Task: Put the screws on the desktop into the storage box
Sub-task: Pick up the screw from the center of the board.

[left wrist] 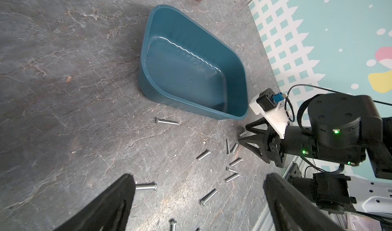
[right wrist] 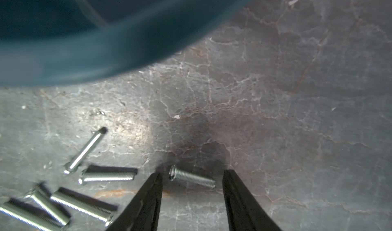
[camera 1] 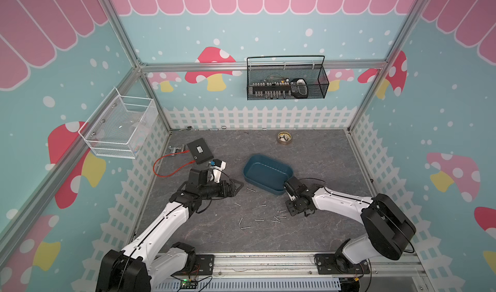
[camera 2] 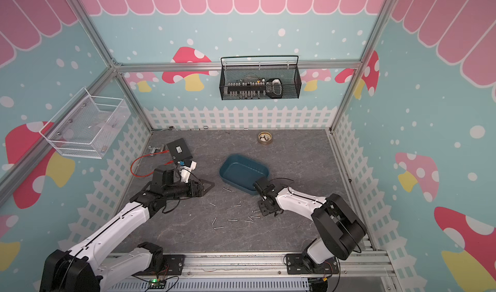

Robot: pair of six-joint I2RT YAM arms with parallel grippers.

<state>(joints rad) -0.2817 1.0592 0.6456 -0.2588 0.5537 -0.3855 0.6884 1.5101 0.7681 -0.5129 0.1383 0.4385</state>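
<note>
The screws (camera 1: 259, 220), thin silvery metal pins with small heads, lie scattered flat on the dark grey, marble-veined desktop (camera 1: 322, 164). They occupy the lower centre of both top views, just below the storage box (camera 1: 268, 172), a dark teal-blue rectangular plastic tub with rounded corners. The storage box sits at frame centre and its floor shows bare. The right gripper (right wrist: 193, 173) is low at the right edge of the scatter, near the lower right corner of the storage box. Its black fingers (right wrist: 152, 193) stand apart on either side of one short threaded screw (right wrist: 192, 178), with a gap at each side. The left gripper (left wrist: 198, 176), left of the storage box, is spread wide, with several screws visible on the desktop between its fingers
</note>
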